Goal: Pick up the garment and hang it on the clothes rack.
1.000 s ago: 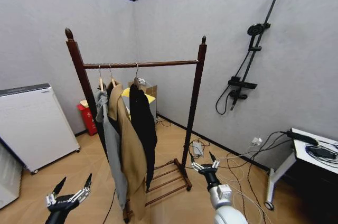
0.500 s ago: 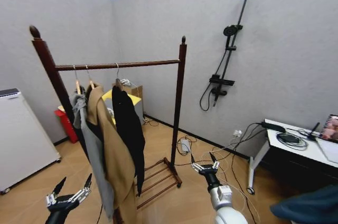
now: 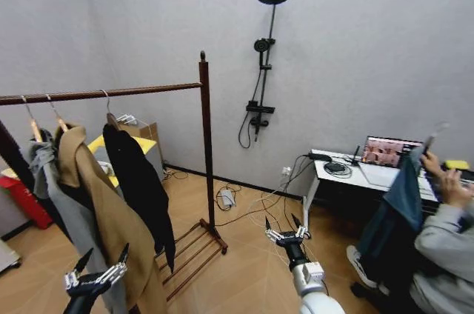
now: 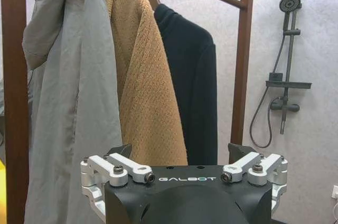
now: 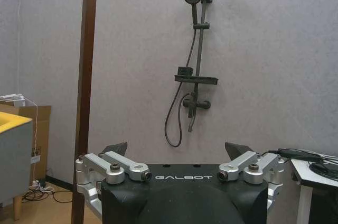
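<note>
Hanging on one clothes rack [image 3: 205, 144]: two coats, one black garment [image 3: 141, 188].

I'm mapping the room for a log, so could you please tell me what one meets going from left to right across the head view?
Grey jacket → tan coat → black garment → clothes rack post → wall shower → laptop on the desk → teal-blue garment → seated person.

Black hand [image 4: 179, 152] housing w/ white GALBOT lettering, silver linkages, black screws; white forearm.

one clothes rack [image 3: 205, 144], three hung garments [image 3: 137, 181]
</note>
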Tool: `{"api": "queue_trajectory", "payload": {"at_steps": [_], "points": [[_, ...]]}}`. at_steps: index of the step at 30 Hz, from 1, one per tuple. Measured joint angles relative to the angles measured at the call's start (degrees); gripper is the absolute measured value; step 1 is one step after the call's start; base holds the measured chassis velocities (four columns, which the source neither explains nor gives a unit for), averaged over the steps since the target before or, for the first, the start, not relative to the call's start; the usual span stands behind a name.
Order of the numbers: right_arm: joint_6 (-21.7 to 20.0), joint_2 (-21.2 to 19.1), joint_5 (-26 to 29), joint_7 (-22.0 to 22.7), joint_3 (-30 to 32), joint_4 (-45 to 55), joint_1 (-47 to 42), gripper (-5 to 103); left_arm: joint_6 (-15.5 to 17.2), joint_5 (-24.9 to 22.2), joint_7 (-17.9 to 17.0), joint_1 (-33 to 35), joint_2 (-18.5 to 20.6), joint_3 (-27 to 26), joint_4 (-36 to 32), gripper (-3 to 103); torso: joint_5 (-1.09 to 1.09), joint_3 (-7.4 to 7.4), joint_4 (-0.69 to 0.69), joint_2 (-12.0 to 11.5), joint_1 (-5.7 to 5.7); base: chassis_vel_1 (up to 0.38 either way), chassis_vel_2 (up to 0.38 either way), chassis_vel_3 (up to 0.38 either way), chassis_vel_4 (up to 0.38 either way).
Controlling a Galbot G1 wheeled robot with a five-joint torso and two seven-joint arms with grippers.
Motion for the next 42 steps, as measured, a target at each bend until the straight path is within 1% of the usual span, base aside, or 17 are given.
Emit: {"api": "queue_trajectory", "payload": {"at_steps": [3, 7, 8, 18, 29, 31, 36, 42], "points": [[0.18, -0.03, 0.00, -0.04, -0.01, -0.01, -0.06, 100, 0.00, 0.00, 0.00, 0.00, 0.00, 0.00, 0.00, 100, 0.01, 0.01, 0.03, -0.01, 0.01, 0.100, -0.087, -0.094, 0.103], [0.44, -0.07, 0.00, -0.06, -0.01, -0.04, -0.20, 100, 0.00, 0.00, -0.01, 0.00, 0.00, 0.00, 0.00, 100, 0.00, 0.01, 0.03, -0.01, 0.01, 0.105, -0.067, -0.081, 0.090], [0.53, -0.11, 0.00, -0.08, -0.01, -0.07, -0.30, 100, 0.00, 0.00, -0.01, 0.00, 0.00, 0.00, 0.00, 100, 0.01, 0.01, 0.01, -0.01, 0.02, 0.092, -0.073, -0.083, 0.085], [0.74, -0.18, 0.00, -0.18, -0.11, -0.33, -0.27, 100, 0.00, 0.00, -0.01, 0.00, 0.00, 0.00, 0.00, 100, 0.00, 0.00, 0.01, -0.01, 0.02, 0.105, -0.116, -0.106, 0.108], [1.27, -0.25, -0.17, -0.25, -0.16, -0.88, -0.24, 100, 0.00, 0.00, -0.01, 0.00, 0.00, 0.00, 0.00, 100, 0.00, 0.01, 0.02, -0.01, 0.02, 0.153, -0.150, -0.154, 0.151], [1.27, -0.25, -0.18, -0.26, -0.16, -0.93, -0.19, 100, 0.00, 0.00, -0.01, 0.00, 0.00, 0.00, 0.00, 100, 0.01, 0.00, 0.00, 0.00, 0.01, 0.189, -0.140, -0.178, 0.137], [1.29, -0.22, -0.21, -0.39, -0.20, -1.29, 0.04, 100, 0.00, 0.00, -0.02, 0.01, 0.00, 0.00, 0.00, 100, 0.00, 0.00, 0.02, 0.00, 0.01, 0.163, -0.156, -0.161, 0.153], [1.47, -0.17, -0.25, -0.55, -0.28, -1.71, 0.17, 100, 0.00, 0.00, -0.02, 0.00, 0.00, 0.00, 0.00, 100, 0.01, 0.00, 0.00, -0.01, 0.01, 0.121, -0.164, -0.157, 0.137]]}}
